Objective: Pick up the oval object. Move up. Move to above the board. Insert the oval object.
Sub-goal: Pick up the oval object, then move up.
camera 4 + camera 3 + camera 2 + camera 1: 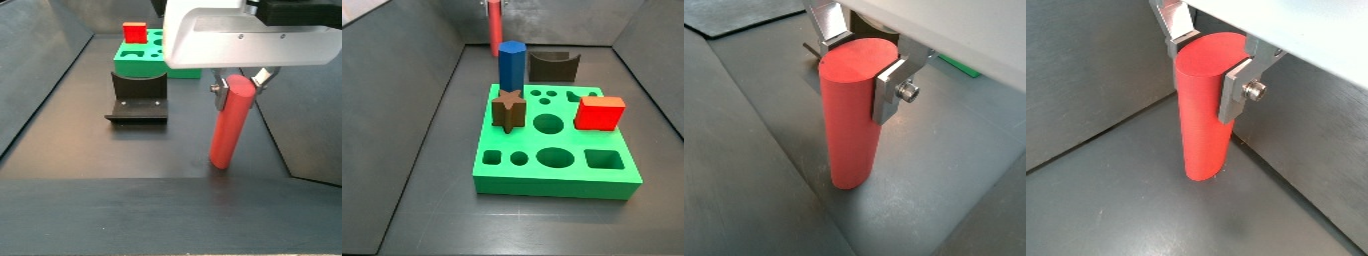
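Mounted on the wrist, 2 cameras looking steeply down past the gripper (1213,62) (865,60), very near, each filled by the oval object (1205,110) (855,115) between the fingers and the grey floor under it. In a side view, raised and close behind the board (556,145), facing along the floor to the fixture (553,66) and the far oval object (494,20). In a side view, from the opposite end, close to the gripper (238,82), the board (143,58) far off. Shared by both side views: board, fixture, oval object.
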